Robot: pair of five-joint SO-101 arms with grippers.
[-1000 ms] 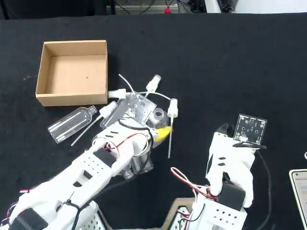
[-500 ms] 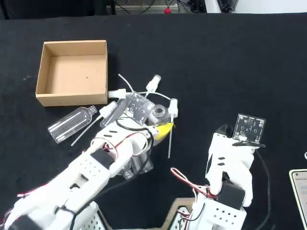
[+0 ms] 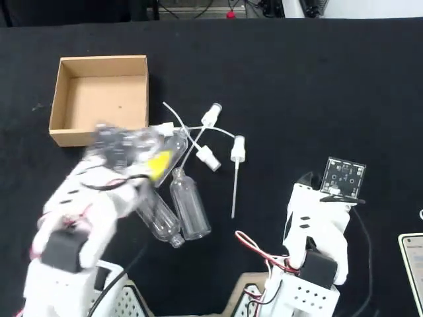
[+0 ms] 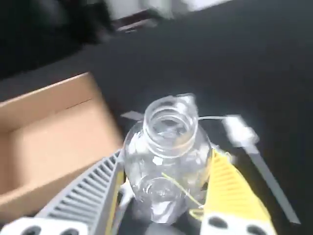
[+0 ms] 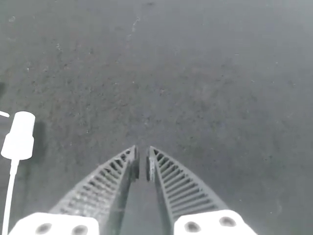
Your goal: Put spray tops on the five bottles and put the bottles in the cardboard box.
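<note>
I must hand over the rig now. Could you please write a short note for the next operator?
Left gripper: fingers shut on a topless bottle, beside the cardboard box.
Right gripper: fingers shut, empty, over bare table near a spray top.
On the table: a second bottle and a third bottle lie together, loose spray tops close by.
Done: no bottle capped that I can see; box empty.
Left: cap the bottles and box them.

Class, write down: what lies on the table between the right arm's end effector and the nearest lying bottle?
A spray top with its long tube lies between the right end effector and that bottle, as the high view shows.
</note>
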